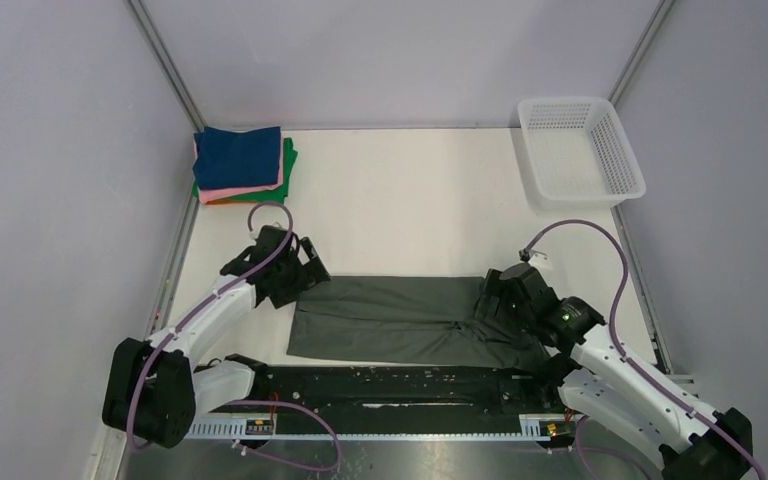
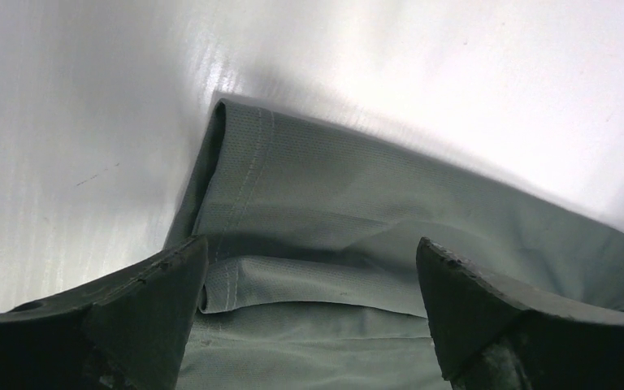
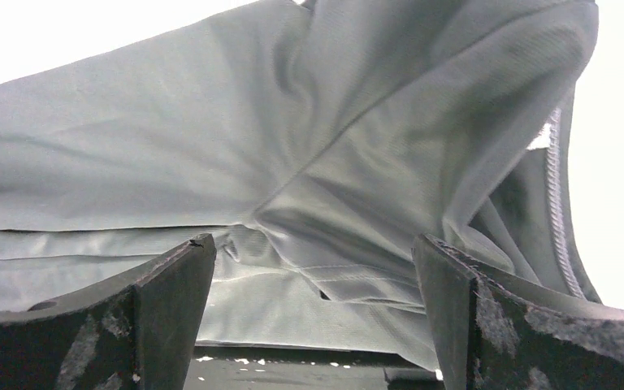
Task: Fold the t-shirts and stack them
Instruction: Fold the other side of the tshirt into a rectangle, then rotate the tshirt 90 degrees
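Note:
A large dark grey-green t-shirt lies folded into a long strip near the table's front edge. My left gripper is open at its left end; the left wrist view shows the hemmed cloth between the spread fingers. My right gripper is open over the shirt's rumpled right end, the cloth lying between its fingers. A stack of folded shirts sits at the back left: navy blue on top, then pink, green and orange.
A white plastic mesh basket stands at the back right. A black rail runs along the near edge between the arm bases. Metal frame posts rise at the back corners. Bare white table lies between the stack and the basket.

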Controlling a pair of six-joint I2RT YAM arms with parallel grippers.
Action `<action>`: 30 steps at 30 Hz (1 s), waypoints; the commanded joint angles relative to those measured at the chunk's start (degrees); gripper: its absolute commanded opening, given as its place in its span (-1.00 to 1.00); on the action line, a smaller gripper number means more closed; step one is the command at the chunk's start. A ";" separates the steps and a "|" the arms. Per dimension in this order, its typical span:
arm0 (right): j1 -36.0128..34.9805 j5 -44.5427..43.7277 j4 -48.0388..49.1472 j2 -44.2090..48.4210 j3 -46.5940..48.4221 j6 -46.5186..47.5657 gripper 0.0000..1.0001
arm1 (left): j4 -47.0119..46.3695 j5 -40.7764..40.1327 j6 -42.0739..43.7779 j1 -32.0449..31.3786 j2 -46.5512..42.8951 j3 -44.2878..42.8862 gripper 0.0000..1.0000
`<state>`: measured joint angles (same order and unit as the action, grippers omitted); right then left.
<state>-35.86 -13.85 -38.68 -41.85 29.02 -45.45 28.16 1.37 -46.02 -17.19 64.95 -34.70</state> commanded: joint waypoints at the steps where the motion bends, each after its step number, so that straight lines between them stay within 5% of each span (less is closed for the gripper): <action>1: 0.17 1.74 6.06 -2.37 0.84 0.42 0.99 | -0.43 2.60 1.59 -0.89 -2.64 -3.36 0.98; 11: 1.74 -1.82 16.91 -17.00 -1.93 -5.20 0.99 | -7.01 8.81 2.51 -3.98 5.22 -1.00 0.98; 17: 6.83 3.48 28.25 -31.29 3.72 -1.46 0.99 | -7.40 7.74 1.78 -3.95 8.72 1.49 0.98; 24: 10.08 11.29 33.28 -53.34 23.39 5.19 0.99 | -8.63 7.09 -5.91 -4.34 3.37 7.01 0.98; 30: 12.86 23.36 22.94 -71.92 47.61 12.79 0.99 | -8.79 4.40 -20.74 -9.14 -9.47 15.23 0.98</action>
<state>-24.93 -1.48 -9.96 -105.12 64.29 -38.96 17.34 7.70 -55.00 -23.16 62.11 -25.50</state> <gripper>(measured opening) 0.993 0.989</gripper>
